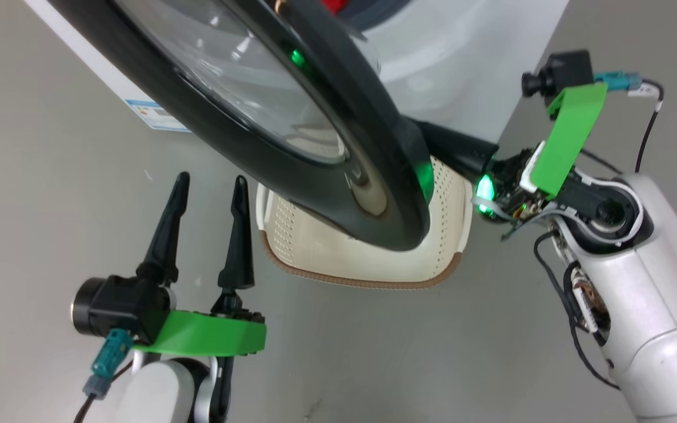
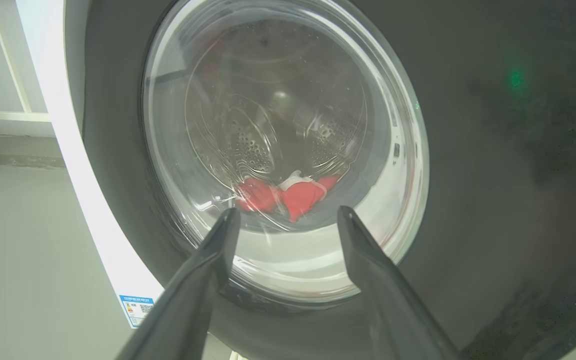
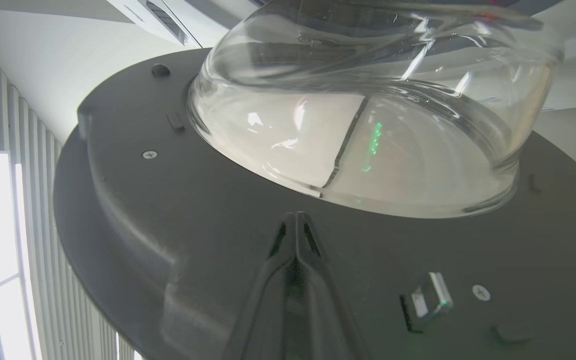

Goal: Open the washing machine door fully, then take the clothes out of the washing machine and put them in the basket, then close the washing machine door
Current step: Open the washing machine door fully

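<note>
The washing machine door (image 1: 230, 144) stands partly open, its black rim hanging over the basket (image 1: 362, 281) on the floor. Through its glass (image 2: 278, 115) the red clothes (image 2: 290, 197) lie low in the steel drum. A bit of red (image 1: 332, 6) also peeks from the washing machine (image 1: 462, 59) opening. My left gripper (image 1: 210, 191) is open and holds nothing, in front of the door's outer face (image 2: 493, 175). My right gripper (image 3: 295, 216) is shut, its tips against the door's inner face (image 3: 193, 225) below the glass bowl. From the head its fingers (image 1: 453, 148) reach in behind the rim.
Grey floor (image 1: 50, 205) spreads to the left and in front. A blue label (image 1: 153, 114) sits low on the machine's white front. The basket lies right under the door's swing, between my two arms. A pale slatted wall (image 3: 13, 150) shows behind the door.
</note>
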